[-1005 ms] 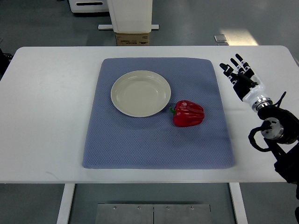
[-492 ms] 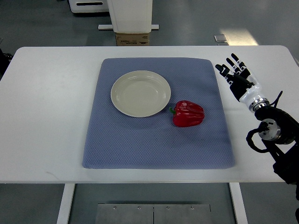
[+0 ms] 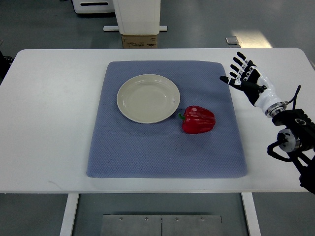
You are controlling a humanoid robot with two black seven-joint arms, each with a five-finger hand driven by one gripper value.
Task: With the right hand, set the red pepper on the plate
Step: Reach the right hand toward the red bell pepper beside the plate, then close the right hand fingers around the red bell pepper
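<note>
Right of the frame's centre, one red pepper (image 3: 199, 119) lies on its side on a blue mat (image 3: 162, 147), its short green stem pointing left toward the plate. One round cream plate (image 3: 148, 98) sits on the same mat, up and to the left of the pepper; the stem tip comes close to the plate's lower right rim, though whether they touch cannot be told. Nothing lies on the plate.

The mat is a single, roughly square cloth spread in the middle of one white table (image 3: 54, 123), which fills most of the picture.

One robot hand shows: the right hand (image 3: 245, 78), in the upper right of the frame, at the right edge of the mat and well apart from the pepper. Its black fingers (image 3: 238, 62) are spread and released, holding nothing, with the thumb reaching left over the mat's edge. A white wrist joins it to the dark arm that comes in from the right edge lower down.

Beyond the table, at the top of the frame, stand one white column base (image 3: 137, 16) and one cardboard box (image 3: 140, 41) on the grey floor.
</note>
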